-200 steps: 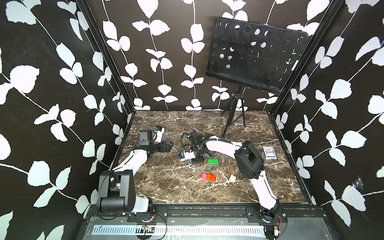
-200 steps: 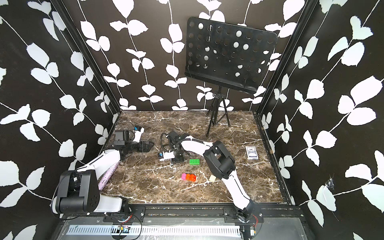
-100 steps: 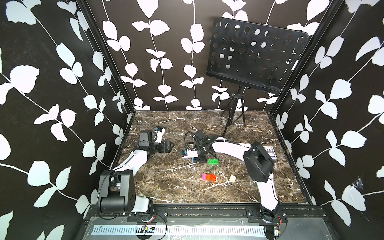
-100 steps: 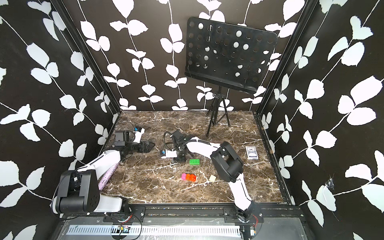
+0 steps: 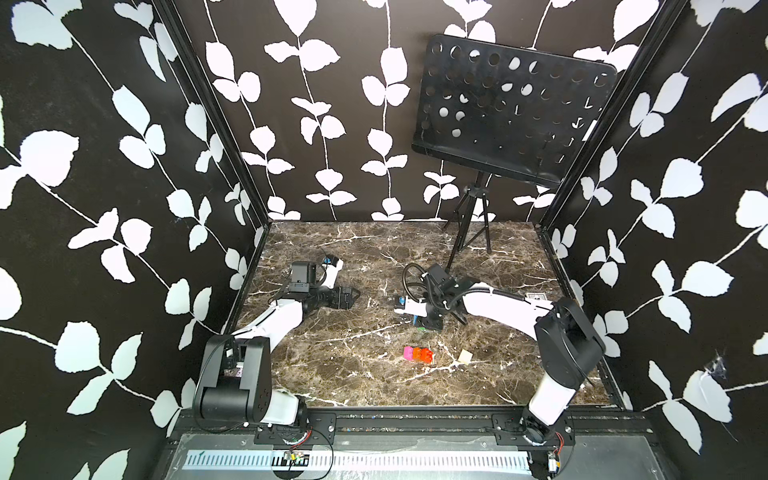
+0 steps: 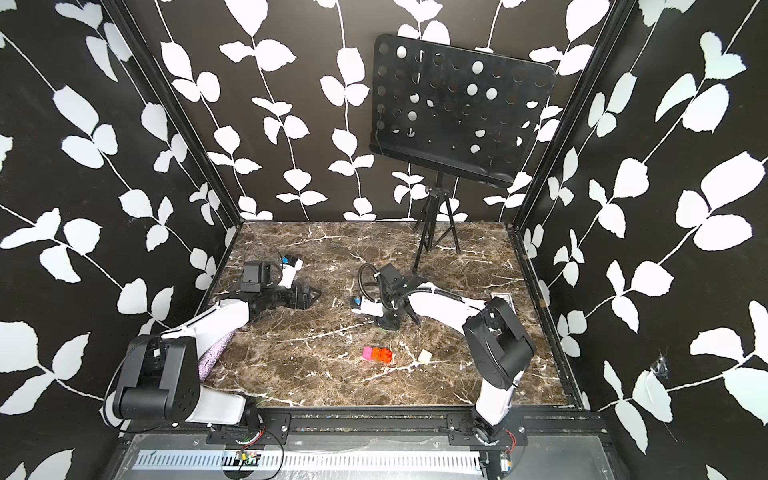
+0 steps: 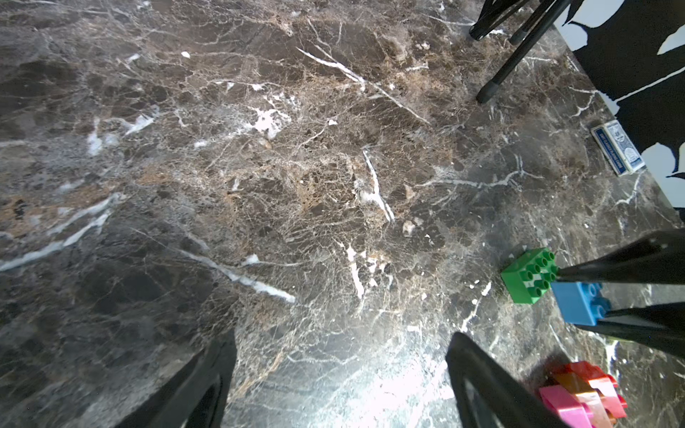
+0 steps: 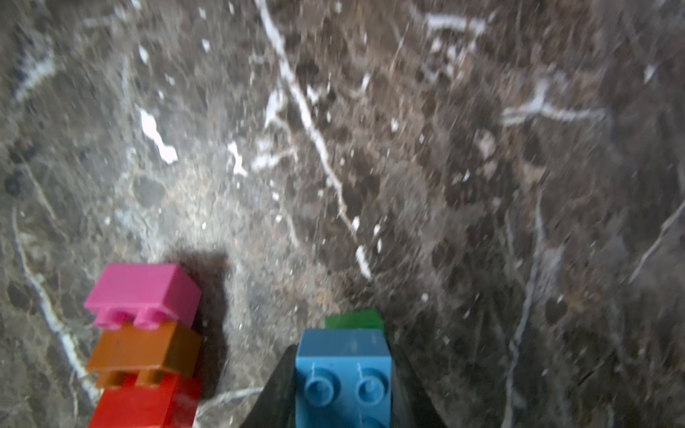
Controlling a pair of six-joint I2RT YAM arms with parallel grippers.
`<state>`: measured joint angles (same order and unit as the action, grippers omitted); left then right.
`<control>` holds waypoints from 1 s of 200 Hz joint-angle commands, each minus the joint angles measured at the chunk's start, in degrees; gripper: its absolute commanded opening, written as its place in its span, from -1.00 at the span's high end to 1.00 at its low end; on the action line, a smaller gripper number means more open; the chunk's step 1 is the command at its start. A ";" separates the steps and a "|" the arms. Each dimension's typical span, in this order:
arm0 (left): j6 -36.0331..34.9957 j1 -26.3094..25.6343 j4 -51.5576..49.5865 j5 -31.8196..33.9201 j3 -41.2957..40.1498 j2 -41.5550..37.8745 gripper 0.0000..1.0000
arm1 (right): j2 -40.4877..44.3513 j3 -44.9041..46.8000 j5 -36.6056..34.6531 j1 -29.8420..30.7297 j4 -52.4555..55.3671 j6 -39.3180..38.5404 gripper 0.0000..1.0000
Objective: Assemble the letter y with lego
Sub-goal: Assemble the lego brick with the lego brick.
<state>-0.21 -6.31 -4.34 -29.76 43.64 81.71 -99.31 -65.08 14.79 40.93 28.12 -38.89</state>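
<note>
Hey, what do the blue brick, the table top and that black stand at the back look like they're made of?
The blue brick: hard moulded plastic, smooth, slightly shiny; crisp edges and round studs.
The table top: polished brown marble or a marble-look print; white veins and a bright glare patch.
The stand: probably painted metal, matt black; thin flat sheet punched with round holes.

The right pincer, clamped on the blue brick, has moved sideways to the green brick, now mostly hiding it in both top views. Its arm's elbow has swung outward.
</note>
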 commanded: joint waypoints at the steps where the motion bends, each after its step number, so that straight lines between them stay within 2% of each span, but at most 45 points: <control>1: -0.34 -0.24 0.71 -0.35 -0.40 -0.02 -0.81 | 2.19 1.44 -3.34 -0.34 -0.14 1.55 0.43; 94: -0.81 -0.20 0.73 0.40 -0.69 -0.63 -0.81 | -3.19 -3.13 -1.49 -0.46 -2.44 3.70 0.43; 200: -1.07 -0.24 0.43 0.77 -0.48 -0.59 -0.82 | -7.95 -5.72 0.42 -0.45 1.82 2.16 0.44</control>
<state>-0.64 -6.35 -4.34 -29.08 43.64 81.71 -105.41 -69.56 13.32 40.80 27.42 -36.07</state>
